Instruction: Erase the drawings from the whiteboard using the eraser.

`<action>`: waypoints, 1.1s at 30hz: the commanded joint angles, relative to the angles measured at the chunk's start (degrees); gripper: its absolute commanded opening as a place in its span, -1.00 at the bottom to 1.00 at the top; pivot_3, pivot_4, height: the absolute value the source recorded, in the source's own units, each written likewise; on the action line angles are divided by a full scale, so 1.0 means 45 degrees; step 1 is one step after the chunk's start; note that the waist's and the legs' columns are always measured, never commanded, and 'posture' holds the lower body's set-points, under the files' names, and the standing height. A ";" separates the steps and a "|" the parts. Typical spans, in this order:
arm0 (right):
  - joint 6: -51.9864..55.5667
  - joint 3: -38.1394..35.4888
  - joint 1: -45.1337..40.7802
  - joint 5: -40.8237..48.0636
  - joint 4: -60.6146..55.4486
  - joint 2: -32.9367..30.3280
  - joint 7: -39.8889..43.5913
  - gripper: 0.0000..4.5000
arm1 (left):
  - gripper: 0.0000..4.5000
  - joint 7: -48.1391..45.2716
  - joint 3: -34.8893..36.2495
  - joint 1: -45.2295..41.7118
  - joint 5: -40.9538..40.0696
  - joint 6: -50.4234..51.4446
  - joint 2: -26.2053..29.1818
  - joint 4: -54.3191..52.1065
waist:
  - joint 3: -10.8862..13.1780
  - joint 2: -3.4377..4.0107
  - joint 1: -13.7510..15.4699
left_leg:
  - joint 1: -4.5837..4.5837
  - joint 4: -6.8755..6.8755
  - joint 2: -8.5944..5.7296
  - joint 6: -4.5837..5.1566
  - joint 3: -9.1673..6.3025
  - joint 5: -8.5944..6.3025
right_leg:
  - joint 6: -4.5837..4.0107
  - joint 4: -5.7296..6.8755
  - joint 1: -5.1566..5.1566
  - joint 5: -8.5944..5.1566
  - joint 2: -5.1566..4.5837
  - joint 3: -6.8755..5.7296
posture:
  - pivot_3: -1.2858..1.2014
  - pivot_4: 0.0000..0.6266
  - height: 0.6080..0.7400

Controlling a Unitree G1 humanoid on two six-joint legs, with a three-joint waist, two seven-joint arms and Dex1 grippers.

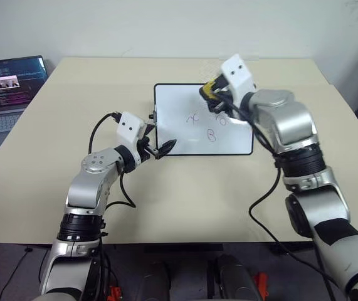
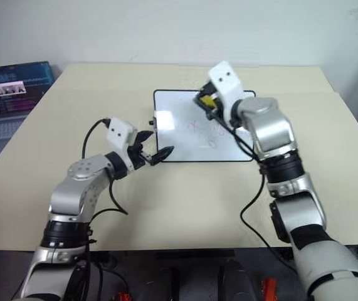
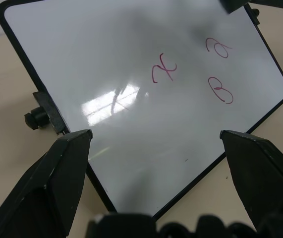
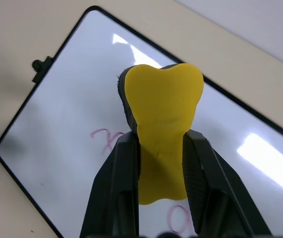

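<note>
Now my right gripper [image 4: 160, 163], pinching the eraser [image 4: 162, 119], hangs over the whiteboard's [image 1: 172, 100] far right, drawings [image 1: 209, 123] just nearer; left gripper [image 3: 156, 144] gapes wide by the near-left corner.

- The whiteboard [image 1: 179, 135] lies flat mid-worktop [image 1: 185, 200].
- The drawings [image 1: 207, 124] sit on its right half.
- A laptop [image 1: 3, 94] stands at the worktop's far left edge, well apart.

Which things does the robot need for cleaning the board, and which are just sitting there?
Needed:
- eraser, squeezed in the right hand
- whiteboard
- drawings, all three not wiped yet
- left hand, open at the board's near edge

Just sitting there:
- laptop, at the table's far left
</note>
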 commanded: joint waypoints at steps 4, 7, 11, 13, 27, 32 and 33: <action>-0.0760 0.1533 -0.1366 -0.1080 0.1584 0.0547 -0.0376 -0.62 | 1.00 0.0226 0.0077 0.0308 0.0131 0.0051 0.0320 -0.0665 | 0.0001 0.0001 -0.0021 | 0.0002 0.0000 0.0000 0.0000 0.0000 0.0000 | -0.0003 -0.0001 -0.0001 0.0002 0.0000 -0.0001 | 0.03 -0.52 1.00; -0.1363 0.2106 -0.1884 -0.1544 0.2782 0.0871 -0.0423 -0.62 | 1.00 0.0256 -0.0080 0.0343 0.0252 0.0093 0.0397 -0.0675 | 0.0000 0.0001 -0.0071 | 0.0002 -0.0004 0.0001 0.0000 0.0000 0.0000 | -0.0003 0.0002 -0.0010 0.0001 0.0002 -0.0001 | 0.03 -0.52 1.00; -0.2295 0.2840 -0.2358 -0.2307 0.3963 0.0990 -0.0463 -0.62 | 1.00 0.0280 -0.0174 0.0276 0.0328 0.0104 0.0374 -0.0610 | 0.0000 -0.0001 -0.0037 | 0.0000 -0.0006 0.0002 0.0000 0.0000 0.0000 | -0.0004 -0.0003 -0.0009 0.0002 0.0002 -0.0003 | 0.03 -0.52 1.00; -0.2640 0.3092 -0.2567 -0.2610 0.4397 0.1062 -0.0453 -0.62 | 1.00 0.0293 -0.0211 0.0266 0.0355 0.0132 0.0380 -0.0607 | 0.0001 -0.0001 -0.0023 | -0.0003 -0.0006 0.0002 0.0000 -0.0002 0.0000 | -0.0004 -0.0004 -0.0009 0.0002 0.0001 -0.0006 | 0.03 -0.52 1.00; -0.3765 0.3386 -0.3470 -0.3721 0.5978 0.1518 -0.0212 -0.62 | 1.00 -0.0166 -0.0135 0.0518 -0.0032 0.0732 0.0753 -0.1428 | 0.0001 -0.0001 -0.0060 | -0.0001 -0.0015 0.0002 0.0000 -0.0006 0.0000 | -0.0004 -0.0003 -0.0011 0.0001 0.0002 -0.0008 | 0.03 -0.52 1.00; -0.3666 0.3453 -0.3514 -0.3853 0.5502 0.1517 0.0098 -0.62 | 1.00 -0.0418 -0.0008 0.0416 -0.0240 0.0998 0.1131 -0.1679 | 0.0001 0.0000 -0.0065 | -0.0001 -0.0018 0.0002 0.0001 -0.0008 -0.0001 | -0.0004 -0.0003 -0.0012 0.0001 0.0002 -0.0009 | 0.03 -0.52 1.00; -0.3698 0.3547 -0.3520 -0.3952 0.5432 0.1476 0.0173 -0.62 | 1.00 -0.0520 0.0060 0.0399 -0.0277 0.1066 0.1315 -0.1746 | 0.0001 0.0000 -0.0064 | -0.0001 -0.0017 0.0002 0.0000 -0.0009 -0.0001 | -0.0004 -0.0003 -0.0012 0.0001 0.0002 -0.0010 | 0.03 -0.52 1.00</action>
